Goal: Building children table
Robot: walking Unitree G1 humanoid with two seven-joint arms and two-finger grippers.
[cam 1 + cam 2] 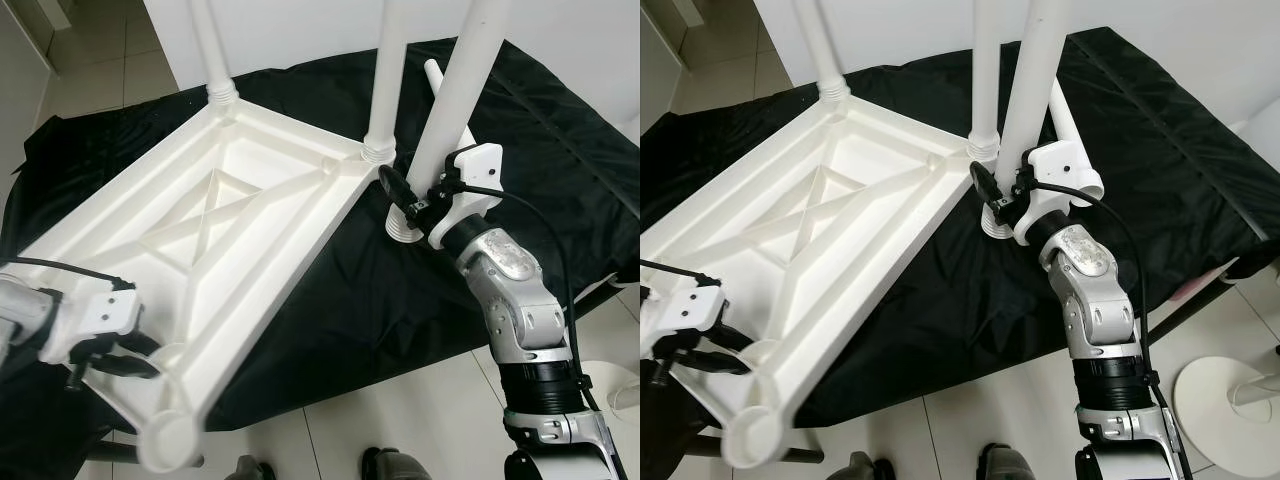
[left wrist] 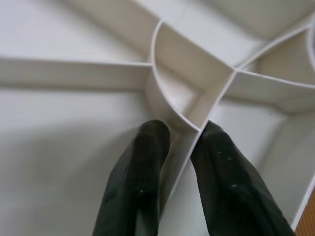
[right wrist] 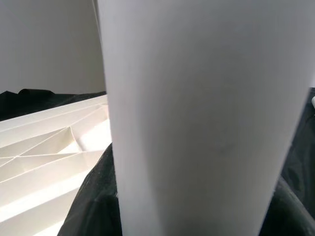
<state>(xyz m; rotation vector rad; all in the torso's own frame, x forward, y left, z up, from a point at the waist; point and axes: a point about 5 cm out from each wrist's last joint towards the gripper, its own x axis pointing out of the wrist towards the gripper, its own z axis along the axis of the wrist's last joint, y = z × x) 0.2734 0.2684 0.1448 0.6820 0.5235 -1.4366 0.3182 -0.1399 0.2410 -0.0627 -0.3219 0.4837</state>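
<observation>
The white tabletop (image 1: 210,250) lies upside down on a black cloth (image 1: 560,140), two legs already standing in it. The left end effector (image 2: 179,142) straddles a rib near its corner. The right end effector (image 1: 425,205) grasps a loose leg (image 1: 455,100) just beside the tabletop's edge.

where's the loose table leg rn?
Loose leg is upright in the right gripper, foot above the black cloth, just right of the tabletop's already-fitted corner leg.
</observation>
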